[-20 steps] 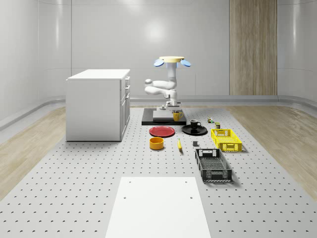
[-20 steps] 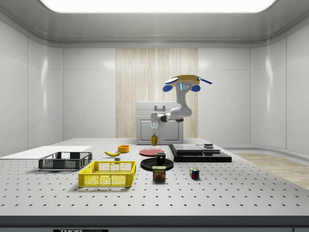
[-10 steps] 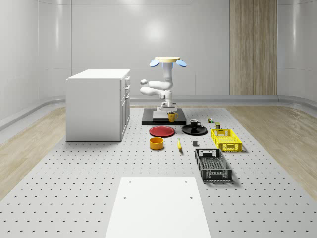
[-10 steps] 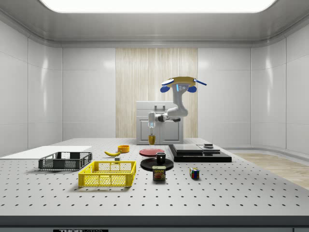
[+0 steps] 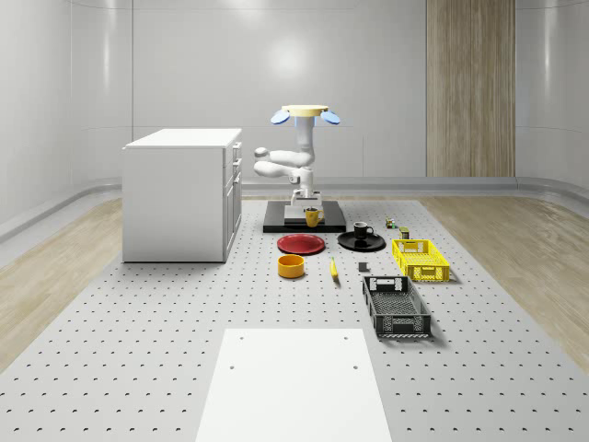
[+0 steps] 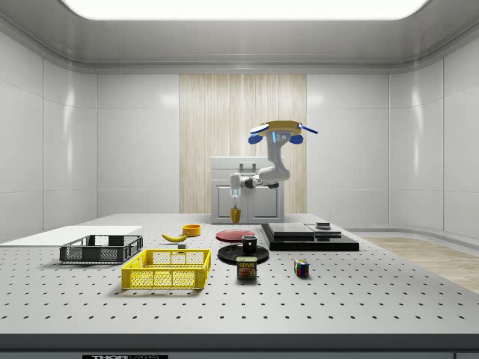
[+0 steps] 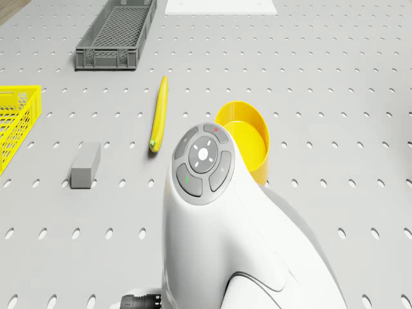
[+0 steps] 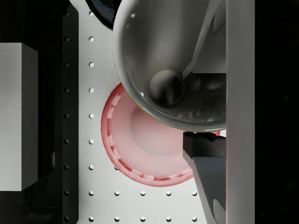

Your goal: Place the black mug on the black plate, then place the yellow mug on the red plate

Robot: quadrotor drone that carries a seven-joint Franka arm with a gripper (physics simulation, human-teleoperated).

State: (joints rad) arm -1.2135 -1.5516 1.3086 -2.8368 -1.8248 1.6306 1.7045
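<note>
The grey perforated table top looks like matt metal, with a smooth flat white sheet in the lower middle of the whole-scene view. The white drone-borne arm has a glossy, moulded plastic shell. The yellow mug shows a shiny, mirror-smooth inside in the wrist view, over the glossy red round plate. The yellow mesh crate and dark grey mesh crate look like matt plastic lattice. The wall panel at upper right has a wood grain.

Mugs two, plates two, crates two.
</note>
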